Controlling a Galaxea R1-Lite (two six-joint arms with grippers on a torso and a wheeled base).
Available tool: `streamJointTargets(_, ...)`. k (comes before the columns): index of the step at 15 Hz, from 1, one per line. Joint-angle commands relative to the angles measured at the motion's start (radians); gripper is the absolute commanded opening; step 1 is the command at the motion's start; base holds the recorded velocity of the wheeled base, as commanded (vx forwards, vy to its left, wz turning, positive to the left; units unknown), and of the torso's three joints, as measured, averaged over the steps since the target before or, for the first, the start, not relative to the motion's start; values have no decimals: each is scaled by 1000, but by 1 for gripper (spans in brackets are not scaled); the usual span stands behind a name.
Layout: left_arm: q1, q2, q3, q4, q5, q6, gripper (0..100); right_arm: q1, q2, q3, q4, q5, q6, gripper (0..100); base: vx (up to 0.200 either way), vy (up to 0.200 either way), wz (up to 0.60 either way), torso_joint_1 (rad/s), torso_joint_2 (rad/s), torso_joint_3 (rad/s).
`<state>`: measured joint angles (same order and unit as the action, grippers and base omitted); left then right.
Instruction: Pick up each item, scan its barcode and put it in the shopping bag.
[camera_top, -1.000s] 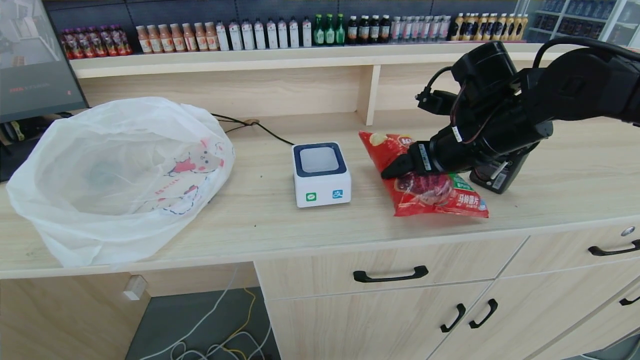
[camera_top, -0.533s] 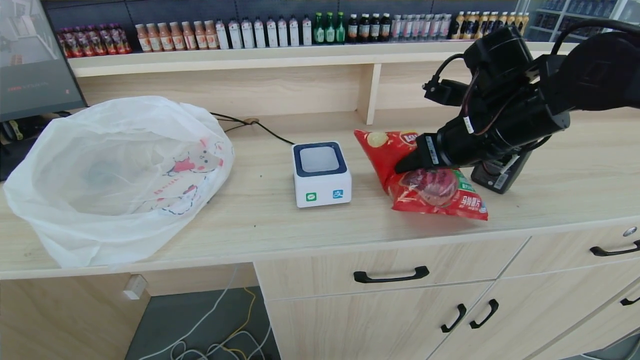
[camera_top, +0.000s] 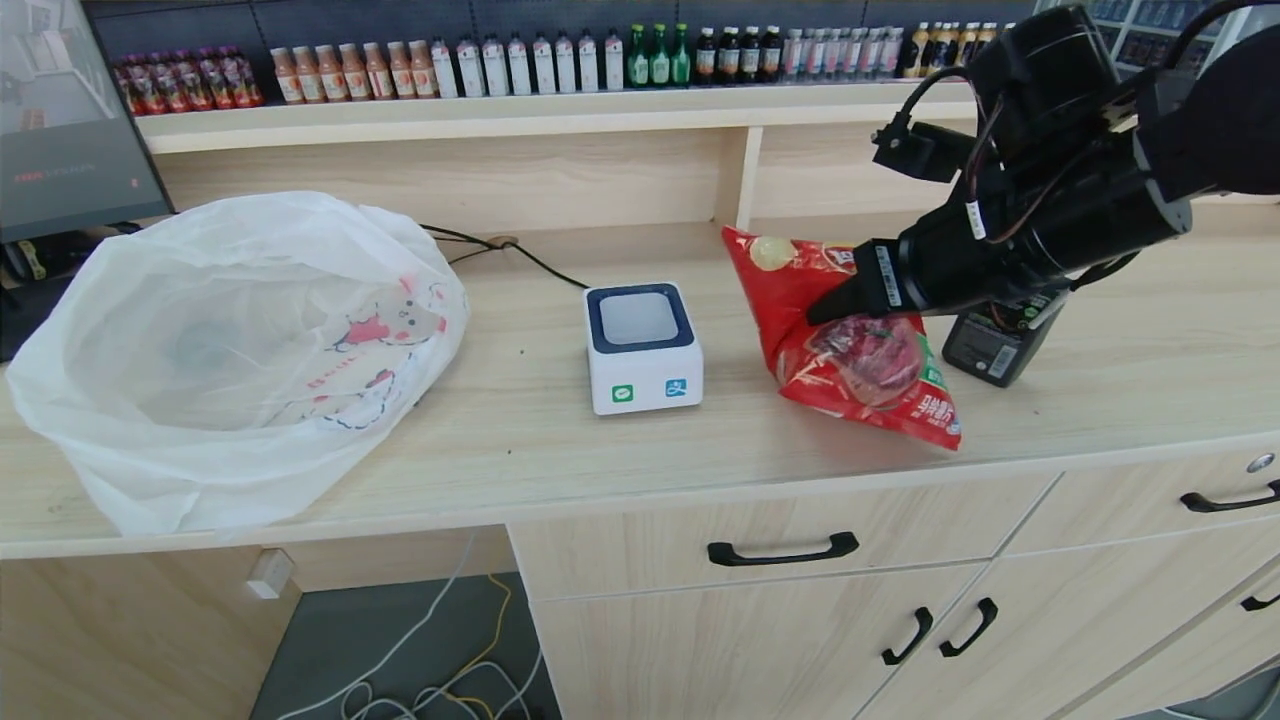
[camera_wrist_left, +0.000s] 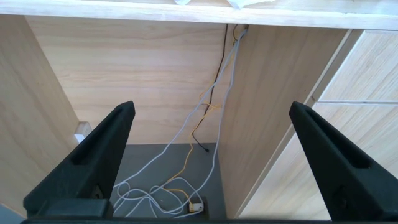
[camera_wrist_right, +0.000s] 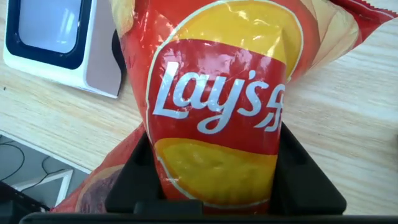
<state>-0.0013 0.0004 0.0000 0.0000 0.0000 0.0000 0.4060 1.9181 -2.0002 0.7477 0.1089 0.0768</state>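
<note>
Right gripper (camera_top: 825, 310) clamped on a red chip bag (camera_top: 870, 370), beside the white scanner (camera_top: 640, 345) on the counter (camera_top: 500, 440), shopping bag (camera_top: 230, 350) well apart, left gripper (camera_wrist_left: 211, 162) spread wide open below the countertop

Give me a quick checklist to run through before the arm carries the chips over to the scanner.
1. Grip: right jaws shut on the chip bag, which bulges between them. Ok.
2. Chip bag lifted off the counter: its lower corner is very low. Cannot tell.
3. Barcode side located: none seen. Cannot tell.
4. Scanner window uncovered, bare counter between it and the bag. Ok.
5. Shopping bag mouth open. Ok.
6. Left jaws open, down below the counter. Ok.
</note>
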Motion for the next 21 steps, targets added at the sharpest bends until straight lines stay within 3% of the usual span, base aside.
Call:
streamJointTargets(1, 0, 0, 0, 0, 2, -2, 100, 1, -27, 0, -2, 0, 0, 0, 0, 0, 0, 0, 0, 0)
streamJointTargets(10, 0, 0, 0, 0, 0, 0, 100, 16, -237, 28, -14, 0, 0, 0, 0, 0, 0, 0, 0, 0)
streamJointTargets(15, 0, 0, 0, 0, 0, -2, 100, 27, -393, 291, -215, -11, -5, 0, 0, 0, 0, 0, 0, 0)
streamJointTargets(18, 0, 0, 0, 0, 0, 0, 100, 91, -505, 483, -306, -58, -6, 0, 0, 0, 0, 0, 0, 0)
streamJointTargets(21, 0, 0, 0, 0, 0, 0, 100, 139, -584, 692, -505, -80, -45, 0, 0, 0, 0, 0, 0, 0)
